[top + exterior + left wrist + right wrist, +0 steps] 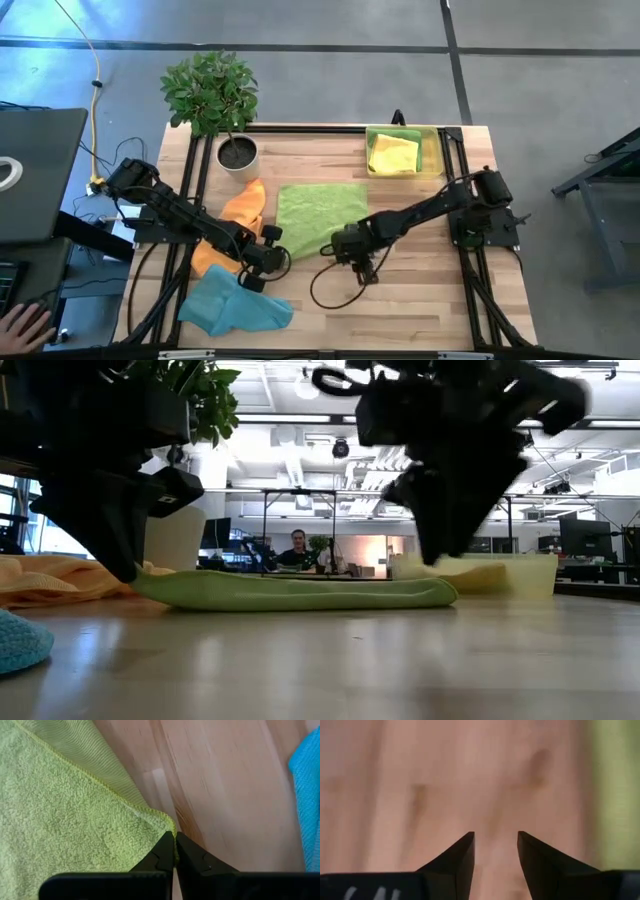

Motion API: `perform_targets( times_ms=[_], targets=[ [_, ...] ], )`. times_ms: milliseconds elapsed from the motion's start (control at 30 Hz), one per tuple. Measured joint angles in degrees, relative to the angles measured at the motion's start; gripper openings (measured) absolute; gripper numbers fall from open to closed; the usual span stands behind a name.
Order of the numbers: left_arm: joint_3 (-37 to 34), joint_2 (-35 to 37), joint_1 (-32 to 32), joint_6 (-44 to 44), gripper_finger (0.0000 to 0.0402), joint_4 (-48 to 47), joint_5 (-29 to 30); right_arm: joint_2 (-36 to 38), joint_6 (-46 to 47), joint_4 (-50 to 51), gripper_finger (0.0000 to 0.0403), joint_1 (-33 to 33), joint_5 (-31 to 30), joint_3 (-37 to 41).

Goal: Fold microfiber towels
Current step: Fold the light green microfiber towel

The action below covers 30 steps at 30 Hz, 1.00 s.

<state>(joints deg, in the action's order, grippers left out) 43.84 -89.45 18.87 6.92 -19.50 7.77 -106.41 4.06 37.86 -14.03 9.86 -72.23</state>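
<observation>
High view puts the lime green towel flat mid-surface, its long axis running side to side, with both arms at its near edge. The left end effector is pinched closed on the near left corner of that towel, a thin hemmed point caught between its tips. The right end effector hovers parted and empty over bare wood, the towel's green edge lying just off to its side, so it looks nearest to the opposite near corner. The cloth is fuzzy, soft, slightly rumpled. An orange towel and a light blue towel lie heaped leftward; a yellow towel sits in the tray.
</observation>
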Motion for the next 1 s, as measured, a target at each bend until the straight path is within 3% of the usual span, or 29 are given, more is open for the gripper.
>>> perform_targets(
  times_ms=[133,333,600,800,1000],
  targets=[
    [-0.01,0.02,-0.02,-0.01,0.0,0.02,0.16,1.24,3.97,1.23,0.0128,0.79,-20.17,-0.02],
    [0.01,0.02,0.0,0.0,0.0,0.47,0.42,-0.68,9.91,2.34,0.0127,6.59,-21.46,0.09],
    [0.0,0.02,-0.02,0.4,0.0,0.78,0.5,-1.46,7.91,0.91,0.0127,11.52,-14.41,-0.05],
    [0.01,0.02,-0.04,-0.02,0.0,1.2,1.12,-2.51,6.89,0.97,0.0127,12.67,-5.13,-0.02],
    [0.0,0.02,-0.04,-0.07,0.0,1.05,1.9,-2.56,7.45,0.82,0.0126,10.04,14.99,-0.02]
  ],
)
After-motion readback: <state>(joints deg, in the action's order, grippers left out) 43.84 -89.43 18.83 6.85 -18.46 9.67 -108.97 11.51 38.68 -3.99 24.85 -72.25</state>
